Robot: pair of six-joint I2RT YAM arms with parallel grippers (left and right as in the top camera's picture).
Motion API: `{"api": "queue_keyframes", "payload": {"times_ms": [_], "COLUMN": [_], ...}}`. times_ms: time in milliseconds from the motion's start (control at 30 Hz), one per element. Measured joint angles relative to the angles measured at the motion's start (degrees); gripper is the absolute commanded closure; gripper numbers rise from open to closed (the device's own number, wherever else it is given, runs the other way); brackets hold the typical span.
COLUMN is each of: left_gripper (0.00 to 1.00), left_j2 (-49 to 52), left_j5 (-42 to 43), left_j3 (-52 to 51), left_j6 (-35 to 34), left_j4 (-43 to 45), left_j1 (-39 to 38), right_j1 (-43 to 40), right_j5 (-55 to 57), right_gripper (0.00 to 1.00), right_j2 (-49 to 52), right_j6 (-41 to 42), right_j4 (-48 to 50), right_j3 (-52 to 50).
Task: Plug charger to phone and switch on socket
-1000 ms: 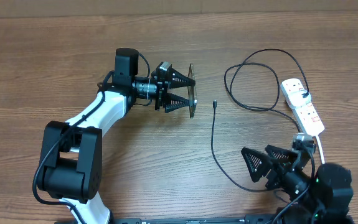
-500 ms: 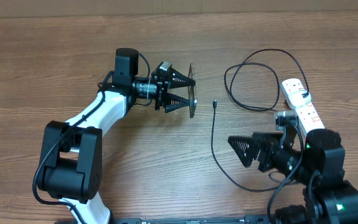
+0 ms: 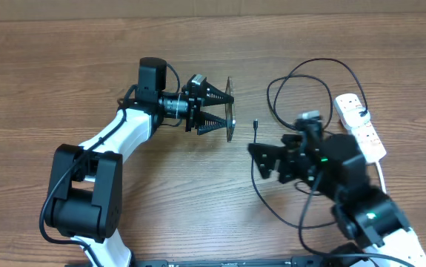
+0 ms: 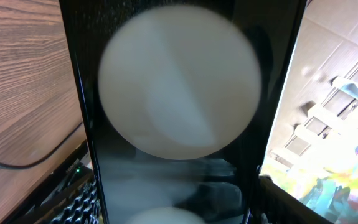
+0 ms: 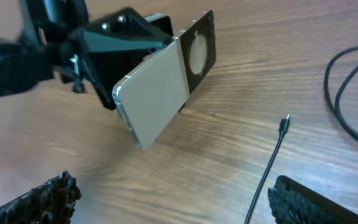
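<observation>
Left gripper (image 3: 226,108): jaws pressed against the two narrow side edges of the phone (image 3: 229,132), which is held on edge above the table (image 3: 50,59) and appears in the overhead view as a thin dark line. In the left wrist view, the glossy black face of the phone fills the frame and mirrors a round pale light. Right gripper (image 3: 255,161): jaws spread wide, holding nothing, pointing toward the phone from just right of it. In the right wrist view, its two fingers (image 5: 48,196) frame the charger (image 5: 267,171), whose connector plug (image 3: 255,124) lies on the table between the phone and the right gripper, apart from both. The black cable curves back beneath the right arm and forms a loop near the socket (image 3: 362,127), which lies at the right edge of the table.
</observation>
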Motion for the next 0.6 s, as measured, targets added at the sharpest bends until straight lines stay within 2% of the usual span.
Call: {"api": "queue_keyframes", "payload": {"times_ms": [300, 433, 600], "left_gripper": [0.71, 0.71, 0.71], "left_j2": [0.0, 0.0, 0.0], "left_j5": [0.11, 0.13, 0.11], "left_j3": [0.0, 0.0, 0.0], "left_j6": [0.0, 0.0, 0.0], "left_j4": [0.0, 0.0, 0.0], "left_j1": [0.0, 0.0, 0.0], "right_j1": [20.96, 24.65, 25.44], "right_j5": [30.01, 38.69, 44.68], "right_gripper": [0.01, 0.02, 0.07], "right_j2": [9.46, 15.37, 21.16], "right_j6": [1.09, 1.36, 1.42], "right_j4": [10.8, 16.72, 22.38], "right_j3": [0.0, 0.04, 0.04]}}
